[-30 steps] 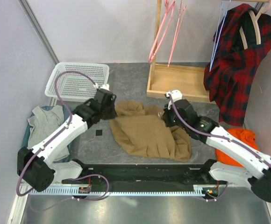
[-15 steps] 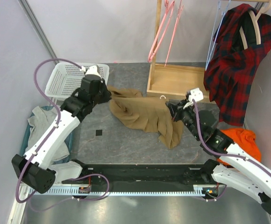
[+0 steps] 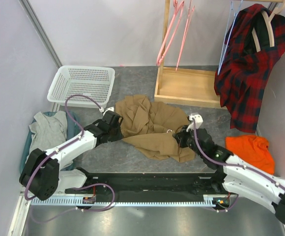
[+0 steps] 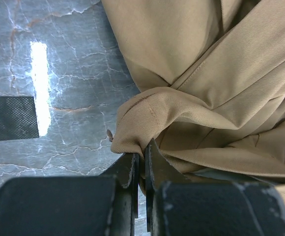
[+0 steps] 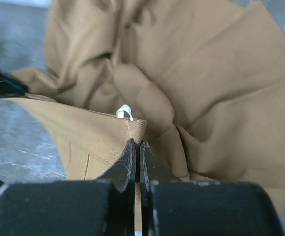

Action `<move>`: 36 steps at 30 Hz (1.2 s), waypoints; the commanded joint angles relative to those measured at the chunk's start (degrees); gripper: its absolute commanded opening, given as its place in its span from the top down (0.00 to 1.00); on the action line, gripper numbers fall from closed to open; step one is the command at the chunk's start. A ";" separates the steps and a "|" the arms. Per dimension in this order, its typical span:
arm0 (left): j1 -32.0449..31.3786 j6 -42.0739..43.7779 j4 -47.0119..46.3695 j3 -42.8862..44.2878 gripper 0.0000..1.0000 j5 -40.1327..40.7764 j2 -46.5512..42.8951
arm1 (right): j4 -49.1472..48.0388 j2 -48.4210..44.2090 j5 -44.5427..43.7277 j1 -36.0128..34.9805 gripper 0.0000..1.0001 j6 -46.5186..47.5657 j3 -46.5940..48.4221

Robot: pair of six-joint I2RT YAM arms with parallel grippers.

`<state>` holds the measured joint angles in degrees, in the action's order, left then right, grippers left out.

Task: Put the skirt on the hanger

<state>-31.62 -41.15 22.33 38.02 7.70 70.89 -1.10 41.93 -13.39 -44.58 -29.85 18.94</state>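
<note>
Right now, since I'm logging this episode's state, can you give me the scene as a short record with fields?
skirt: tan, crumpled on the table between the two arms
left gripper: shut on a fold at the skirt's left edge
right gripper: shut on a hem beside a small white loop
pink hanger: hanging on the rack, apart from the skirt
task state: skirt not yet on the hanger
other items: white basket, plaid shirt, orange cloth, grey garment
</note>
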 commanded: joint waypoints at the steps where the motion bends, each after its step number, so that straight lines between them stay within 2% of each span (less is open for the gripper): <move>1: -0.64 -2.01 -2.03 -1.28 0.98 2.31 0.47 | 17.07 11.74 -3.58 0.28 0.97 -3.28 12.92; 2: -1.16 -2.10 -2.11 -1.37 0.98 2.40 0.65 | 20.58 14.47 -3.23 0.28 0.92 -3.64 15.40; 3: -1.34 -1.92 -2.02 -1.37 0.98 2.49 0.82 | 27.40 19.19 -3.05 0.37 0.81 -3.90 17.95; 4: -1.43 -1.75 -2.20 -1.28 0.98 2.49 1.09 | 29.82 20.98 -1.92 0.28 0.65 -3.47 22.33; 5: -1.78 -1.57 -2.11 -1.11 0.98 2.40 1.09 | 33.06 22.22 -1.99 0.19 0.59 -2.77 24.28; 7: -2.13 -1.13 -2.20 -0.84 0.98 2.49 0.92 | 33.71 22.49 -3.48 0.19 0.44 -1.54 28.77; 9: -2.48 -0.78 -2.20 -0.75 0.98 2.49 0.56 | 31.26 21.88 -4.28 0.19 0.41 1.36 32.54; 12: -2.75 -0.52 -2.29 -0.67 0.98 2.49 -0.05 | 27.30 26.15 -1.74 0.19 0.43 6.28 38.60; 16: -2.92 0.01 -2.29 -0.75 0.98 2.49 -0.67 | 25.10 35.48 5.47 0.19 0.55 11.29 45.47; 18: -2.92 0.01 -2.20 -0.84 0.98 2.49 -1.28 | 22.47 40.21 10.47 0.19 0.58 13.57 47.49; 21: -3.01 0.19 -2.29 -0.58 0.98 2.58 -2.07 | 23.34 48.03 21.25 0.19 0.67 15.60 51.88; 24: -3.01 0.45 -2.29 -0.32 0.98 2.84 -2.60 | 24.74 53.41 27.51 0.11 0.76 16.40 53.74; 29: -3.01 0.72 -2.29 0.39 0.98 3.37 -2.95 | 27.89 55.80 31.84 -0.16 0.79 17.80 53.22; 31: -3.01 0.89 -2.20 1.09 0.98 3.98 -2.61 | 29.75 55.45 32.20 -0.33 0.85 18.16 52.61; 36: -3.01 1.07 -1.24 4.07 0.98 5.56 -0.93 | 32.91 47.64 32.02 -1.82 0.89 17.11 46.12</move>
<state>-34.26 -41.32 22.04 37.76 10.44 69.58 27.99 96.90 16.16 -45.04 -13.19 69.01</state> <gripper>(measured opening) 0.045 0.127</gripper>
